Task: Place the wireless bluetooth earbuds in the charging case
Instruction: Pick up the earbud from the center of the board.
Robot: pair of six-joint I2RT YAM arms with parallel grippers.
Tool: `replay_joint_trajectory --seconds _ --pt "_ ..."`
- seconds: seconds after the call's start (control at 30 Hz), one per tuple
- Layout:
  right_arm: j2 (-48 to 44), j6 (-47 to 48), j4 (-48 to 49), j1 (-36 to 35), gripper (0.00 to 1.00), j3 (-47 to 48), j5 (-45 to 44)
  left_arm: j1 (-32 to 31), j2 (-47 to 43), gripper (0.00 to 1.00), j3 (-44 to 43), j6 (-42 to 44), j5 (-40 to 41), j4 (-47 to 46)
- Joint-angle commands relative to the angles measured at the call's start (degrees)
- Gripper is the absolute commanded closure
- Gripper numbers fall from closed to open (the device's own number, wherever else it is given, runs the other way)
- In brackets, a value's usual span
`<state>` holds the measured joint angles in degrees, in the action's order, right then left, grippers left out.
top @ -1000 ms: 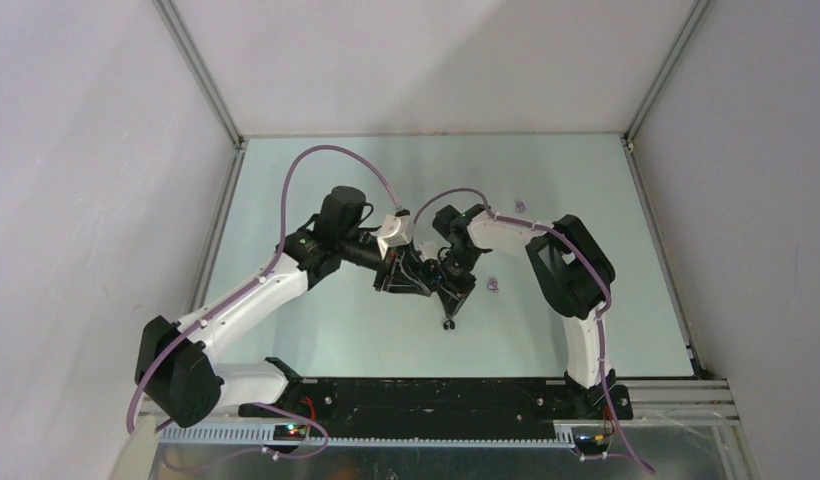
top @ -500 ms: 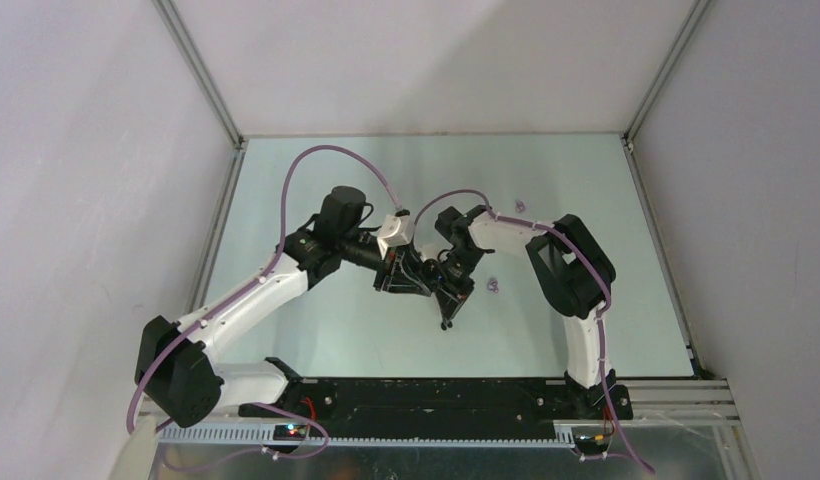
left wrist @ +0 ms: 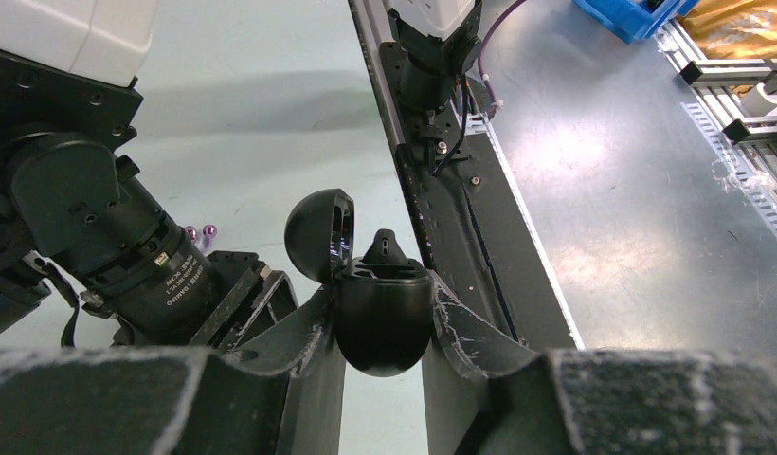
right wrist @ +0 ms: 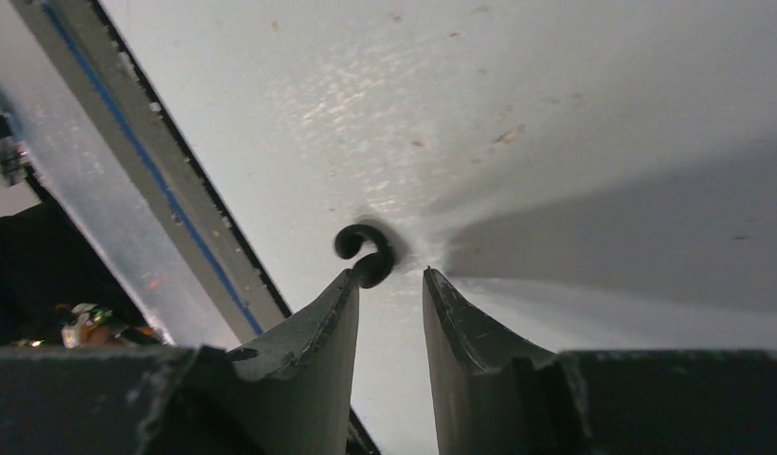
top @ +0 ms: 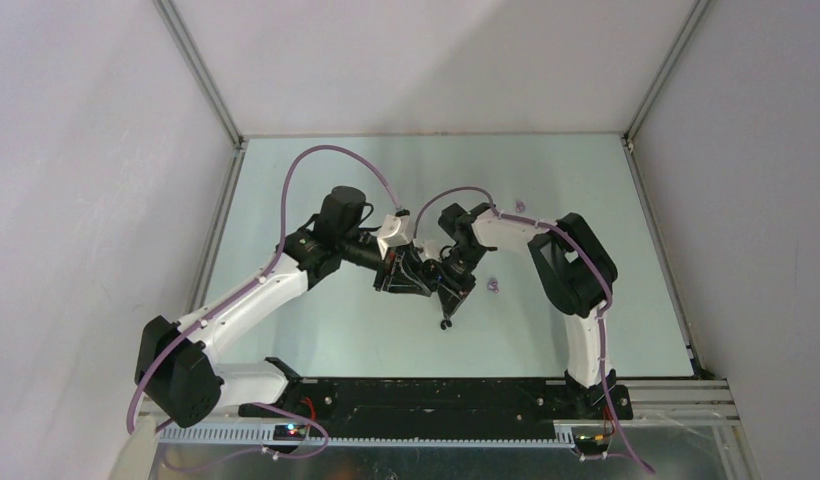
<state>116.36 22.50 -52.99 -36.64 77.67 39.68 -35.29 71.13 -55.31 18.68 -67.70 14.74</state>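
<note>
The left tool (left wrist: 383,292) is pressed on a black case (left wrist: 383,332) and holds it above the surface (top: 316,330), one finger on each side of the round body. The lid (left wrist: 318,235) of the case is open and stands up at the left of the body in the left wrist view. One black bud (left wrist: 385,248) sits in the open top of the case, with its stem pointing up.

The right tool (right wrist: 391,278) is spread, and there is nothing between its two fingers. It points down at the surface, close beside the left tool. A loose black bud (right wrist: 366,254), curled like a hook, lies on the surface just at the tip of the finger that is on the left in the right wrist view. I cannot tell if the finger touches it.

A purple bud (top: 494,286) lies on the surface to the right of both tools, apart from them. Another small purple piece (top: 520,206) lies farther back, near the right arm (top: 571,270).
</note>
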Motion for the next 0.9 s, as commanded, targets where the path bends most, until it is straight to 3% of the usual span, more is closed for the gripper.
replay_joint_trajectory --seconds 0.0,0.3,0.87 --pt "-1.8 0.4 3.7 0.2 0.66 0.9 -5.1 -0.3 -0.7 1.00 -2.1 1.7 -0.8 -0.8" --pt "4.3 4.6 -0.4 -1.1 0.68 7.2 -3.5 -0.4 -0.7 1.00 -2.1 1.9 -0.8 -0.5" --pt "4.9 9.4 -3.0 -2.3 0.68 3.1 -4.3 -0.3 -1.1 1.00 -2.3 2.3 -1.2 0.0"
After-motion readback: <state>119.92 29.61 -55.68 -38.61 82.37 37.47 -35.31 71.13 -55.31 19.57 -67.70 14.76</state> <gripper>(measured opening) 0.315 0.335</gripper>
